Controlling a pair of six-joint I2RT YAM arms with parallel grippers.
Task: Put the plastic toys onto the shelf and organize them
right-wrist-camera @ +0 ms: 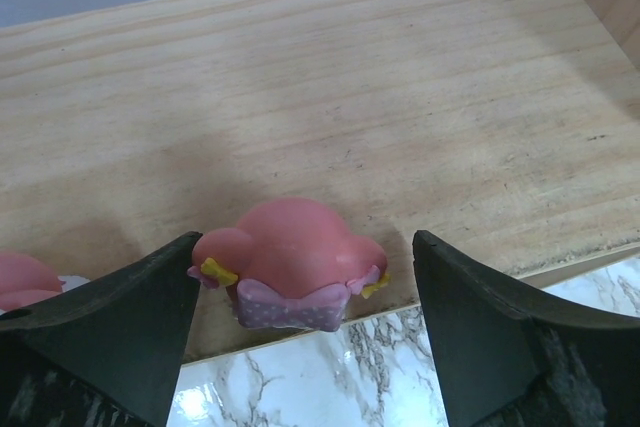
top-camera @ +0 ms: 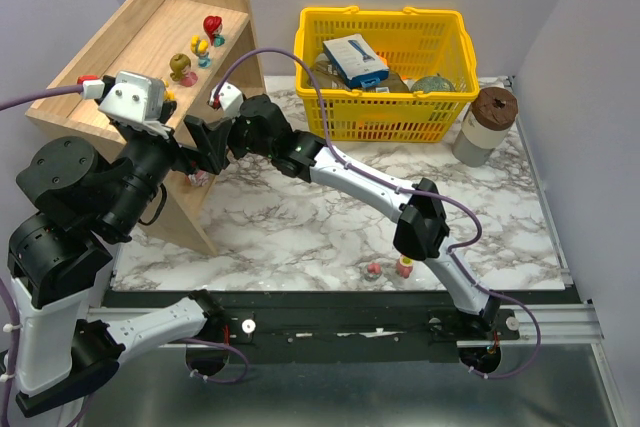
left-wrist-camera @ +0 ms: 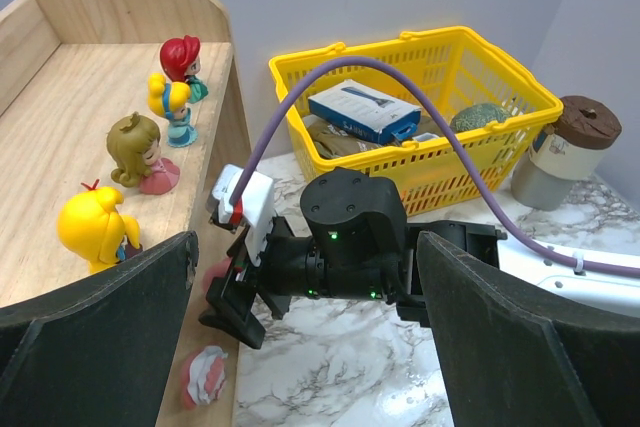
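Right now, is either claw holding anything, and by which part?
Nothing. Right claw stands open around a pink toy on the shelf; left claw open, empty.

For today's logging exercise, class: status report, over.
Left tool open, empty. Right tool open, astride pink toy on shelf edge. Second pink toy close alongside.

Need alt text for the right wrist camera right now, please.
A pink figurine stands at the front edge of the wooden shelf board, between the right gripper's open fingers. Part of another pink toy shows at far left; marble table below.
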